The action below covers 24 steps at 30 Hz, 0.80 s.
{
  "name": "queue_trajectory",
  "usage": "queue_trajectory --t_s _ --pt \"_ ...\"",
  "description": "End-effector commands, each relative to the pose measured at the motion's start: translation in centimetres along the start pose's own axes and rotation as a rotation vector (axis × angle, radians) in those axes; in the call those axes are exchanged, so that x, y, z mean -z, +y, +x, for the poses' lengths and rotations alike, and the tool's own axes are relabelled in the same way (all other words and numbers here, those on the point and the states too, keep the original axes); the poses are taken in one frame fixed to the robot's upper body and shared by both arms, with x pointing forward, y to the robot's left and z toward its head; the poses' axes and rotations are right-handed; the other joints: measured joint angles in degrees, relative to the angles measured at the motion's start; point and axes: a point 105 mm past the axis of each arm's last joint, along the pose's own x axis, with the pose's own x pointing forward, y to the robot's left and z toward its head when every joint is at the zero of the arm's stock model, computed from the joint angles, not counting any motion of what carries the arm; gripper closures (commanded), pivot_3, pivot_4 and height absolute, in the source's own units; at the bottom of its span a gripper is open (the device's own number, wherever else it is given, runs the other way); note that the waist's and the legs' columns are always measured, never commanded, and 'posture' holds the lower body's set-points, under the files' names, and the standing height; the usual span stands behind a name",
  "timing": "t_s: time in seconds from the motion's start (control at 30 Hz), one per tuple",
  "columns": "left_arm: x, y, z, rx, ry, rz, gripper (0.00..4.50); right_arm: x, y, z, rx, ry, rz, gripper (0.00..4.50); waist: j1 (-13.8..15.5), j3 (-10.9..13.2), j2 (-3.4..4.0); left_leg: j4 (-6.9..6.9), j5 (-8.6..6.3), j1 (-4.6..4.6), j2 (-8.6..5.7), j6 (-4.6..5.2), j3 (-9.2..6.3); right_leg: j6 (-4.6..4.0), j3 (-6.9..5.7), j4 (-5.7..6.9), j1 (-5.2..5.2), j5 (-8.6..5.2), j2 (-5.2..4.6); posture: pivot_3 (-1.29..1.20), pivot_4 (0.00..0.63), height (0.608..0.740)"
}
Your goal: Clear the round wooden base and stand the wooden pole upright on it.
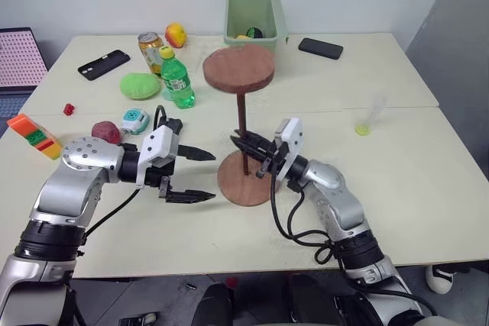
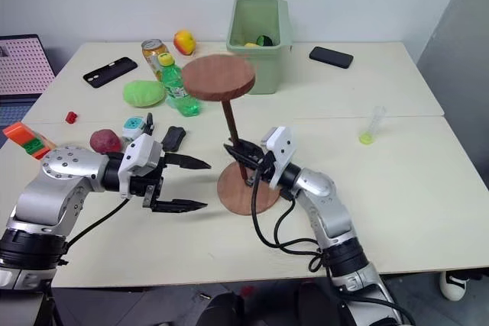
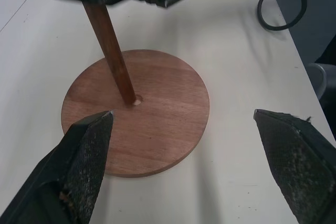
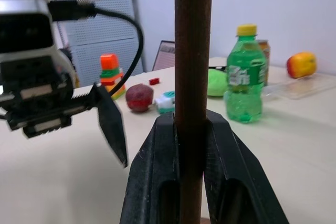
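**Pole not yet seated on base, right grip on**

Nearest on the left: left gripper, jaws wide apart and empty, aimed rightward at the round wooden base, just short of it. Probably waiting as a guard in case of a topple. Centre, near edge of the pale surface: base lying flat and bare of clutter, so clearing looks done. Wooden pole held at the base's centre hole, foot just beside the hole in the left wrist view, disc end uppermost, leaning slightly. To the right: right gripper, jaws clamped on the pole low on the shaft, likely steadying while the tip seats. Not yet seated; top-heavy, so release calls for care.

Farther back, left to right: orange block toy, small red piece, dark red ball, black phone, green lump, soda can, green bottle, apple-like fruit, green bin, second phone, clear tube with yellow-green liquid. Plain pale wall behind.
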Motion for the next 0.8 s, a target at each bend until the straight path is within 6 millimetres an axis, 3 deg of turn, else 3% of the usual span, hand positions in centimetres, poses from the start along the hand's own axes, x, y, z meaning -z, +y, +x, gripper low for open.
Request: queue_trajectory --t_s 0.03,0.23,0.5,0.8 --pt "-0.6 -0.2 -0.5 0.000 0.019 0.046 0.00 0.1 0.3 -0.1 -0.021 -0.008 -0.008 4.26 0.00 0.00 0.00 0.00 0.00 0.02 0.00 0.00 0.00 0.00 0.01 0.00 0.01 0.00 0.00 0.00 0.150 0.740" --pt "-0.6 -0.4 -0.5 0.003 0.030 0.051 0.00 1.3 -0.5 -1.1 0.008 0.035 -0.028 4.26 0.01 0.00 0.00 0.00 -0.01 0.07 0.01 0.02 0.00 0.00 0.01 0.02 0.04 0.00 0.01 0.00 0.150 0.740" --pt "-0.8 -0.5 -0.6 0.006 0.033 0.047 0.00 1.5 -1.9 -1.7 0.062 0.044 -0.049 4.26 0.13 -0.01 -0.01 0.00 -0.07 0.22 -0.01 0.12 -0.01 0.00 0.00 0.03 0.21 0.00 0.00 0.00 0.150 0.740" --pt "-1.1 -0.5 -0.6 0.008 0.036 0.051 0.00 2.6 -0.1 -2.5 -0.007 0.087 -0.013 4.26 0.17 -0.04 -0.02 0.00 -0.09 0.25 0.00 0.16 -0.02 0.00 0.00 0.03 0.24 0.00 0.00 0.00 0.150 0.740"
